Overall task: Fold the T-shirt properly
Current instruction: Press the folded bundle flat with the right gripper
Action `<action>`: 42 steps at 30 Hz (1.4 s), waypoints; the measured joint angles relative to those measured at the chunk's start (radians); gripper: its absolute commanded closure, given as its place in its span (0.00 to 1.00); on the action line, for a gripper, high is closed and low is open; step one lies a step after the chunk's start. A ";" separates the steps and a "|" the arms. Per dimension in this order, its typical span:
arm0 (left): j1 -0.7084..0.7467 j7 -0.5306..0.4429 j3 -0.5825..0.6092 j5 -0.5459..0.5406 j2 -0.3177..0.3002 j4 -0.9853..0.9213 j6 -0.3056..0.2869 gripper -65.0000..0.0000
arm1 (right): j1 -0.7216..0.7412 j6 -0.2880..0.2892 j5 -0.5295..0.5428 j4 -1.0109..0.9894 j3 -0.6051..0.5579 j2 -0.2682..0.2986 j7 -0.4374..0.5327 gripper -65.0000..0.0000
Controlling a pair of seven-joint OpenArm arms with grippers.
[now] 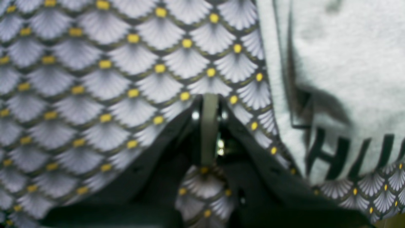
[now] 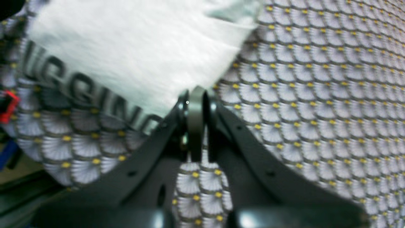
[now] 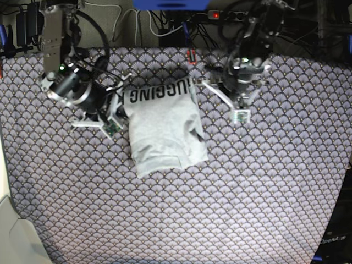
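Here, one folded T-shirt [image 3: 164, 130] is lying on the tablecloth [image 3: 247, 192], between two grippers. The left gripper [image 1: 209, 104] and right gripper [image 2: 195, 95] are each hovering beside the shirt, jaws together, holding nothing.

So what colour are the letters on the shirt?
Black, on the light grey shirt; clearest in the right wrist view.

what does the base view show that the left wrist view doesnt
Only the base view shows the whole folded T-shirt, both arms and the right claw beside the shirt's edge. Only the left wrist view shows the left claw close up, shut with nothing in it, over bare tablecloth. Both show the shirt's black lettering and the fan-patterned cloth.
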 measured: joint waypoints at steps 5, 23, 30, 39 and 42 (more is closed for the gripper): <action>0.089 -0.007 -0.213 0.004 -0.031 0.080 -0.003 0.99 | 0.063 0.000 -0.005 -0.007 -0.131 0.000 0.000 1.00; 0.214 -0.010 -0.457 0.000 -0.086 0.096 -0.010 0.99 | 0.404 0.000 -0.010 -0.504 -0.268 -0.080 0.053 1.00; 0.182 -0.007 -0.452 0.000 -0.085 0.096 -0.011 0.99 | 0.462 0.003 -0.003 -0.765 -0.277 -0.135 0.181 1.00; 0.187 -0.005 -0.452 0.000 -0.085 0.097 -0.011 0.99 | 0.596 0.000 -0.007 -1.035 -0.275 -0.174 0.289 1.00; 0.187 -0.004 -0.452 0.000 -0.085 0.097 -0.011 0.99 | 0.631 0.000 -0.007 -1.063 -0.275 -0.199 0.296 1.00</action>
